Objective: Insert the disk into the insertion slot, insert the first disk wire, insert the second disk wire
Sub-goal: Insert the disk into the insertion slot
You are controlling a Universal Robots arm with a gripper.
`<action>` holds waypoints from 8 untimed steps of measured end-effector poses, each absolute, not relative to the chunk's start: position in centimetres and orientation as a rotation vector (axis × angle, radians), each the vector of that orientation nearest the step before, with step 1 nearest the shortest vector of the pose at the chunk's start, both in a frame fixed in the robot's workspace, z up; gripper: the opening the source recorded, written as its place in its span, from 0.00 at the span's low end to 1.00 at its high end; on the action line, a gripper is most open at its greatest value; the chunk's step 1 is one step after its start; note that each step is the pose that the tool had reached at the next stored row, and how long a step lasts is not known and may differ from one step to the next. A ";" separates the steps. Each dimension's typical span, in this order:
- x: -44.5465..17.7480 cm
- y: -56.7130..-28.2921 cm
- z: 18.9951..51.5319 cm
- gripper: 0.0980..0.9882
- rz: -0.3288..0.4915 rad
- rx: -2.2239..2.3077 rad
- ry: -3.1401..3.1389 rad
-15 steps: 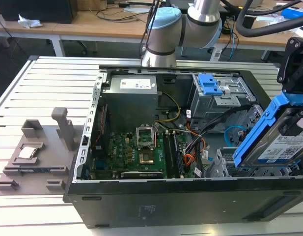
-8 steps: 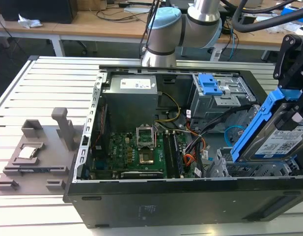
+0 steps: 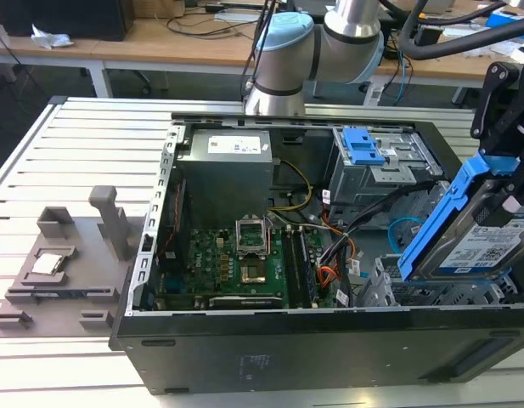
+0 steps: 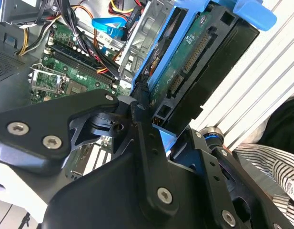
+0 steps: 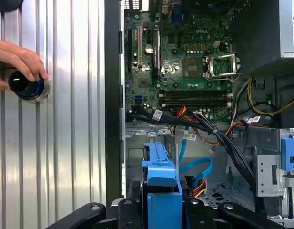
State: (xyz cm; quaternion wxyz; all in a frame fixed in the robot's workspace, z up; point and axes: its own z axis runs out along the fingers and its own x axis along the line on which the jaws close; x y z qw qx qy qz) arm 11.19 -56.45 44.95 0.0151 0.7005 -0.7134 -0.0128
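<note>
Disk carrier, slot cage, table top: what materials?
Disk carrier: bright blue, smooth, likely moulded plastic. Insertion slot cage: light grey, perforated, folded edges, looks like sheet metal. Table: silvery ribbed slats, probably extruded aluminium.

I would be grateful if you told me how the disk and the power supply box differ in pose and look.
The disk is steeply tilted, held up by the gripper; the power supply box sits level, mounted inside the case. The disk has a blue carrier around it; the power supply box is plain grey. Both bear white labels.
</note>
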 end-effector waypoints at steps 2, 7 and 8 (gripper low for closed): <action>11.2 -56.4 44.9 0.30 -0.040 2.180 -2.220; 10.7 -55.6 44.9 0.30 -0.040 2.180 -2.220; 10.5 -55.5 44.9 0.30 -0.040 2.180 -2.220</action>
